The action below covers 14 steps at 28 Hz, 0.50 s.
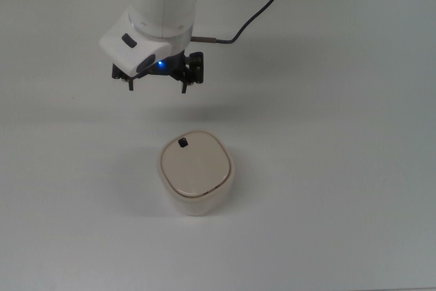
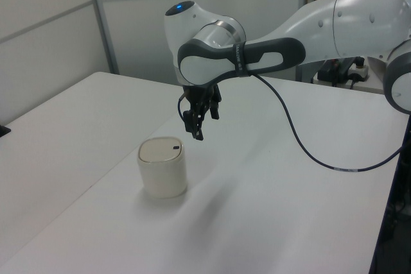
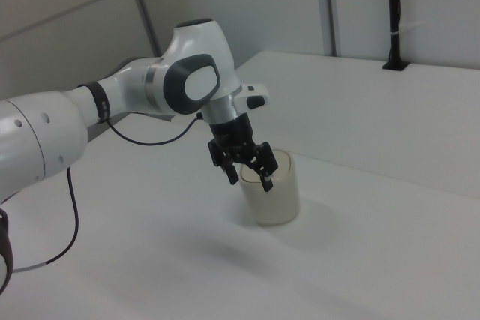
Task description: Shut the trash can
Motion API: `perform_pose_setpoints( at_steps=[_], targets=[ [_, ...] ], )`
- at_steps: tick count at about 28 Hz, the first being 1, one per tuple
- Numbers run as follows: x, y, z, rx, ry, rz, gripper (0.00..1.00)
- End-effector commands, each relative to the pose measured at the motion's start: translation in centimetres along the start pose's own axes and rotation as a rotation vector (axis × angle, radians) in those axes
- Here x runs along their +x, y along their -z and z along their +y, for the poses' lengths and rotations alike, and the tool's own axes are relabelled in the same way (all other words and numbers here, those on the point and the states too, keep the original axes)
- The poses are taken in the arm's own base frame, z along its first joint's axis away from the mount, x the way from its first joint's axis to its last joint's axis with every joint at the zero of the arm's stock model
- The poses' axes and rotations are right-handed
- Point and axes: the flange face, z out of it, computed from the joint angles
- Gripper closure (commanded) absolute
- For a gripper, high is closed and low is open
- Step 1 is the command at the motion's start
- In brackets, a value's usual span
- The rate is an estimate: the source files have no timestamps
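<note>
The trash can (image 1: 197, 175) is a small cream bin with rounded corners, standing upright on the white table. Its lid lies flat across its top, with a tiny black knob (image 1: 182, 143) near the edge that faces the arm. It also shows in the left view (image 2: 162, 168) and in the right view (image 3: 275, 192). My gripper (image 1: 155, 87) hangs in the air above the table, apart from the can, toward the top view's top and slightly left. Its fingers point down and are open, with nothing between them. In the right view the gripper (image 3: 249, 180) stands in front of the can's upper part.
A black cable (image 1: 262, 5) runs from the wrist across the table toward the top view's top. The white table (image 1: 354, 168) spreads wide around the can. In the right view a black post (image 3: 393, 13) stands at the far table edge.
</note>
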Motion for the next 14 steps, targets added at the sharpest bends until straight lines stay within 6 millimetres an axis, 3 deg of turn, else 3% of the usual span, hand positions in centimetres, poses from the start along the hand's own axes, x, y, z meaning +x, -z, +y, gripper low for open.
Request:
perform_pose_setpoints(
  at_steps=[1, 14],
  targets=[
    [-0.52, 0.51, -0.03, -0.007, 0.02, -0.011, 0.0],
    [-0.52, 0.56, -0.35, -0.005, 0.023, -0.01, 0.0]
  ],
)
